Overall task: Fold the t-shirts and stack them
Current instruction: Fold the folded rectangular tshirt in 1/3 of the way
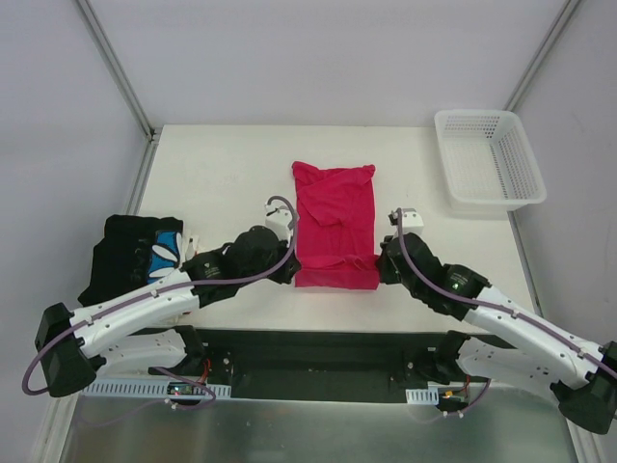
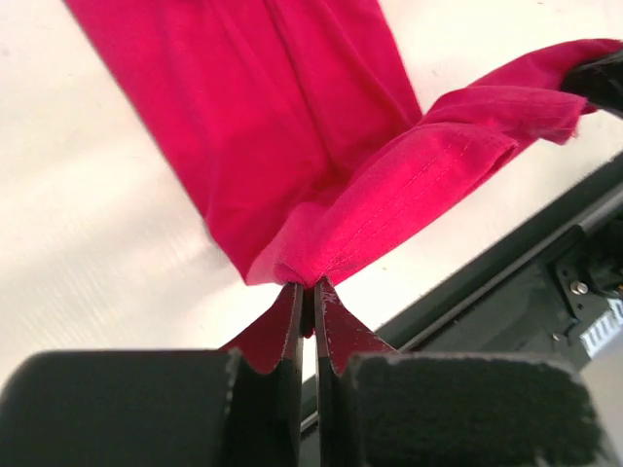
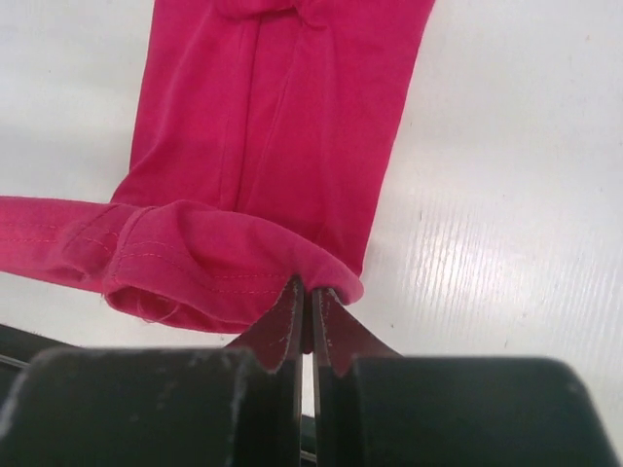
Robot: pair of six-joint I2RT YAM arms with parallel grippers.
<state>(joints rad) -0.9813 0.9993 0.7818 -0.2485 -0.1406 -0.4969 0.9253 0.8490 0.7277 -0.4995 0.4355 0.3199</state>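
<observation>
Two corners of pink t-shirt (image 1: 335, 224) pinched close-up, black t-shirt (image 1: 120, 256), basket (image 1: 487, 164) only overhead

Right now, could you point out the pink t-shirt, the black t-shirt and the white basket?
pink t-shirt (image 1: 335, 217): top external view, middle of the folded cloth.
black t-shirt (image 1: 120, 256): top external view, its plain black cloth.
white basket (image 1: 487, 159): top external view, its lattice floor.

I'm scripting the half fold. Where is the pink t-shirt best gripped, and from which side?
Its two near hem corners, approached from the near side. The pink t-shirt lies as a narrow strip running away from the arms, so that end should fold over. Both arms' jaws are shut on those corners.
</observation>
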